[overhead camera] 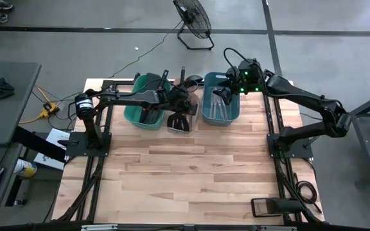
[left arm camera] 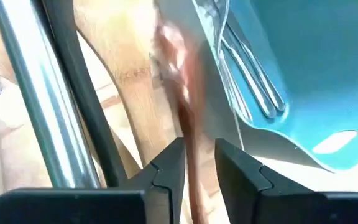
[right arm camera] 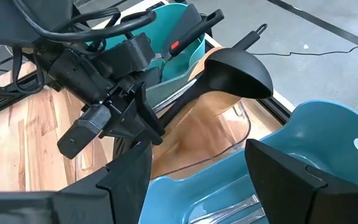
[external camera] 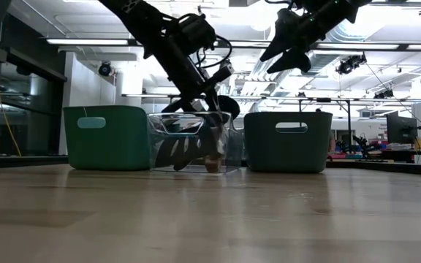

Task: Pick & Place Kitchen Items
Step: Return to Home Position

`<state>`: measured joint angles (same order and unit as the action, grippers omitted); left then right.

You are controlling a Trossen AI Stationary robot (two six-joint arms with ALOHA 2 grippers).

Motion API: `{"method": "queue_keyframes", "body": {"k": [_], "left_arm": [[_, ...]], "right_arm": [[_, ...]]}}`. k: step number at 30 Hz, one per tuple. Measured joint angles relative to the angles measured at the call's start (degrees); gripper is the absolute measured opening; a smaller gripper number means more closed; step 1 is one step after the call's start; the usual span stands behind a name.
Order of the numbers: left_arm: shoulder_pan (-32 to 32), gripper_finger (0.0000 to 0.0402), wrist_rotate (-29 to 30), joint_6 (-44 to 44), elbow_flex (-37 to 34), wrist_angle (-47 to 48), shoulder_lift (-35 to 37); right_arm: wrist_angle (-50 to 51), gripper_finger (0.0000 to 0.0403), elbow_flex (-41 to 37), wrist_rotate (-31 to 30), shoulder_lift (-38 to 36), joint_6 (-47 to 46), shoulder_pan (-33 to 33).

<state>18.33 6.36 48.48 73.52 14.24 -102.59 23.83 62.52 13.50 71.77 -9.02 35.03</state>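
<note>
My left gripper (overhead camera: 184,101) reaches down into the clear bin (external camera: 188,120) and is opening to let go of a slim brown, wooden-looking utensil (left arm camera: 188,124), which shows blurred. A black ladle (right arm camera: 238,74) and other dark utensils stand in the clear bin beside it. My right gripper (overhead camera: 225,95) is open and empty above the blue bin (overhead camera: 233,115). In the low view it hangs high over that bin (external camera: 287,55). Silver cutlery (left arm camera: 253,81) lies in the blue bin. Black utensils, one with a red mark (right arm camera: 185,34), stand in the green bin (overhead camera: 140,115). My left gripper has the brown utensil's slim handle (left arm camera: 191,165) loose between its two parted fingers (left arm camera: 166,171). The fingers slant down into the clear bin from the table's left. The handle runs on ahead of the fingers, along them. Its far end is blurred, and where it rests does not show.
The three bins stand in a row at the table's far edge: green at the left (external camera: 104,139), clear in the middle, blue at the right (external camera: 287,142). The wooden tabletop (overhead camera: 191,173) stretches from the bins to the near edge. A floor fan (overhead camera: 193,22) stands beyond the table.
</note>
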Motion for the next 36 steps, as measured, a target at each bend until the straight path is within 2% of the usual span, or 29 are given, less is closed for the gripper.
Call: {"method": "queue_keyframes", "body": {"k": [8, 16, 25, 31, 34, 36], "left_arm": [[0.04, 0.0089, 0.00, -1.91, -0.02, 3.25, 0.79], [0.02, 0.0090, 0.55, -12.61, -0.02, 2.37, 7.37], [-0.02, 0.0090, 1.95, -26.26, 0.00, 4.23, 17.29], [-0.54, 0.0090, 5.16, -32.41, -0.14, 9.95, 23.49], [-2.47, 0.0090, 8.37, -33.67, -1.83, 9.85, 26.21], [-3.78, 0.0090, 9.23, -33.20, -6.31, 6.24, 29.21]], "right_arm": [[2.73, 0.0250, 0.00, -0.05, 0.00, 0.04, 0.00], [4.72, 0.0250, 0.00, -0.30, 0.00, 1.58, 0.00], [7.93, 0.0250, 0.00, -2.95, -1.09, -2.58, -0.21], [9.20, 0.0250, -1.28, -2.86, -6.95, 0.03, -2.54], [3.85, 0.0250, -6.24, -2.46, -12.42, -2.74, -3.77], [-0.48, 0.0250, -11.01, -2.25, -16.59, -5.70, -4.81]]}}
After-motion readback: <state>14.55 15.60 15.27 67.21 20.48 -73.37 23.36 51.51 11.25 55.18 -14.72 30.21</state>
